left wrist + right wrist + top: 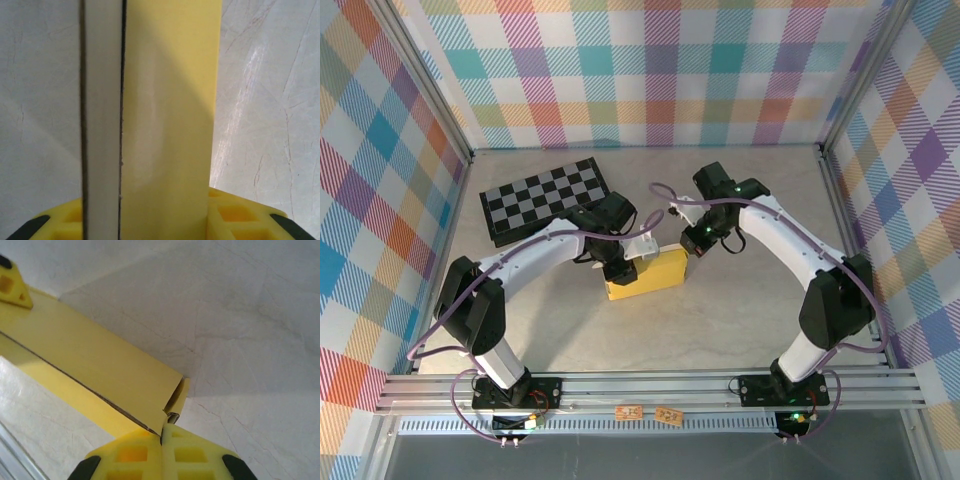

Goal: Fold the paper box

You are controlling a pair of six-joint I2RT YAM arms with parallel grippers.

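Two pincers on one paper box, both arms reaching in from the near edge.

Far left, toward the back wall: checkered board (545,200), flat on the table (750,330), apart from the work.

Next along: my left pincer (620,272) is down on the left end of the paper box (655,275). The box sits near the middle of the table, just in front of the board's right corner. Seen from my left wrist, an upright yellow wall with a pale inner face beside it fills the gap between my fingers (240,217). The jaws stand part-way apart, closed against the card on both sides. I hold the box here.

Right end: my right pincer (690,250) meets the box's far corner. From my right wrist, the fingers (195,457) are pressed together, with the corner of a long yellow panel caught in the seam between them. A small side flap is bent in just behind the pinch. Grey table lies all round.
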